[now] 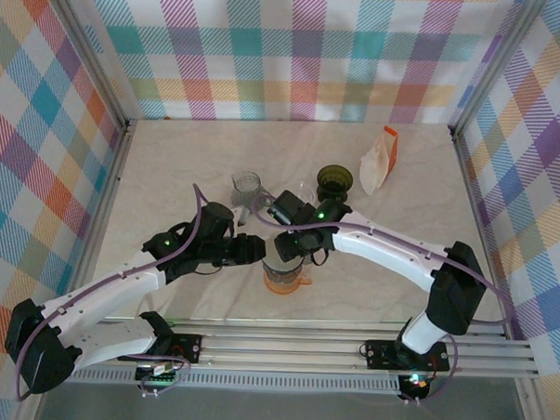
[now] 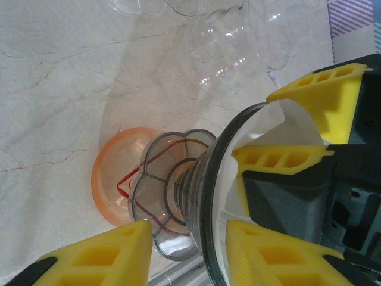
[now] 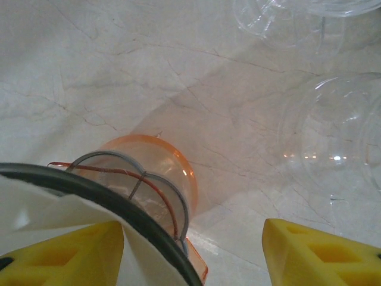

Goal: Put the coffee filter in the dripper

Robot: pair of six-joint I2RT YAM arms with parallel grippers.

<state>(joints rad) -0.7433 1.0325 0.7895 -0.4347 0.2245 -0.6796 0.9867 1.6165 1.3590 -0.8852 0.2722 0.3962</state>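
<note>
The smoky dripper (image 2: 191, 179) stands on an orange server (image 2: 110, 179) in the middle of the table. A white coffee filter (image 2: 284, 126) lies inside its dark rim. My left gripper (image 2: 187, 257) is shut on the dripper, one yellow finger outside by the rim, the other inside the rim against the paper. From above, the left gripper (image 1: 257, 251) comes in from the left. My right gripper (image 3: 193, 257) is open over the dripper (image 3: 128, 211), one finger resting on the filter (image 3: 36, 208), the other well clear to the right. It hovers right above the cone (image 1: 294, 241).
Clear glasses (image 3: 333, 137) stand just behind the dripper, one clear glass (image 1: 247, 182) at the back left. A second dark dripper (image 1: 335, 182) and a filter pack (image 1: 380, 159) sit at the back right. Checked walls close in three sides.
</note>
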